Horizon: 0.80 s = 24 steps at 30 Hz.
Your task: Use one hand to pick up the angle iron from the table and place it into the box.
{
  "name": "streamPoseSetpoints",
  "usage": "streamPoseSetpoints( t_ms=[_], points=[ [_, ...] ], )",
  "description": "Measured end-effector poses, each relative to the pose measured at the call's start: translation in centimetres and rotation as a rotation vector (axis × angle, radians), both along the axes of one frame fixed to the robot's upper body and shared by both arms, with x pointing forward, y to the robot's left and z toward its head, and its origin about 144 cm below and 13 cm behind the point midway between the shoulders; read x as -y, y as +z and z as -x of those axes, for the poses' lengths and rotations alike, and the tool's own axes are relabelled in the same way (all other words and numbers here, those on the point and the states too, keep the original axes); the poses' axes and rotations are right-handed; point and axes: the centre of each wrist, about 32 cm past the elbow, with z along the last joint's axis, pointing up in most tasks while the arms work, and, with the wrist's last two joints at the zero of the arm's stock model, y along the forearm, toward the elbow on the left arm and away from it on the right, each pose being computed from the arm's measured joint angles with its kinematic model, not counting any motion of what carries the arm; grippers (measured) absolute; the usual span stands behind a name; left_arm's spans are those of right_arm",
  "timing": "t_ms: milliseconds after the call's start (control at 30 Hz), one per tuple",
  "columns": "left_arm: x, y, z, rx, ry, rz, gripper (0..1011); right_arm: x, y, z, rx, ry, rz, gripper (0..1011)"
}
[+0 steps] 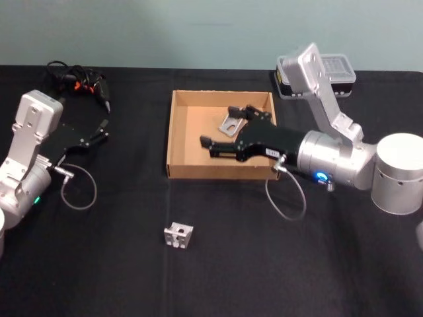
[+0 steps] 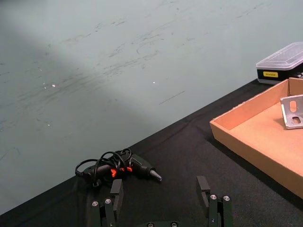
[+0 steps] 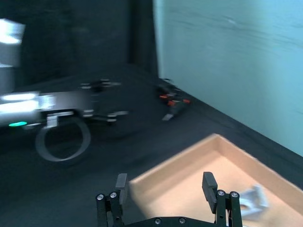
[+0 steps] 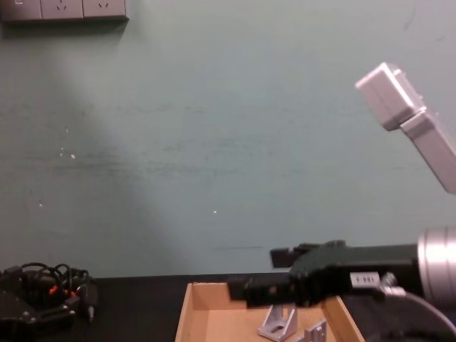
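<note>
A silver angle iron (image 1: 178, 236) lies on the black table (image 1: 264, 264), in front of the tan box (image 1: 177, 135) and away from both grippers. Another angle iron (image 1: 230, 123) (image 3: 251, 200) (image 2: 292, 111) (image 4: 279, 323) rests inside the box. My right gripper (image 1: 220, 127) (image 3: 164, 185) (image 4: 258, 273) hovers over the box, just above that piece, open and holding nothing. My left gripper (image 1: 100, 132) (image 2: 160, 189) is open and idle at the table's left, well clear of the box.
A black tool with a tangled cable and orange marks (image 1: 80, 79) (image 2: 120, 167) lies at the back left. A clear-lidded plastic case (image 1: 330, 74) (image 2: 282, 64) stands behind the box on the right. Grey cables loop from both wrists onto the table.
</note>
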Motion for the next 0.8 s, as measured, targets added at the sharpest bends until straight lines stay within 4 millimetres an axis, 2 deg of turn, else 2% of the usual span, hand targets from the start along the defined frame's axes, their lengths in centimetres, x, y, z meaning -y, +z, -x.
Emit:
streamPoseSetpoints(
  t_ms=[100, 333, 800],
  points=[
    [0.0, 0.0, 0.0, 0.000, 0.000, 0.000, 1011, -0.2, -0.4, 1.7, 0.017, 0.075, 0.003, 1000],
    [0.0, 0.0, 0.0, 0.000, 0.000, 0.000, 1011, -1.1, -1.3, 4.2, 0.013, 0.210, 0.033, 1000],
    [0.0, 0.0, 0.0, 0.000, 0.000, 0.000, 1011, -3.4, -2.6, 5.1, -0.054, 0.306, 0.147, 1000]
  ],
)
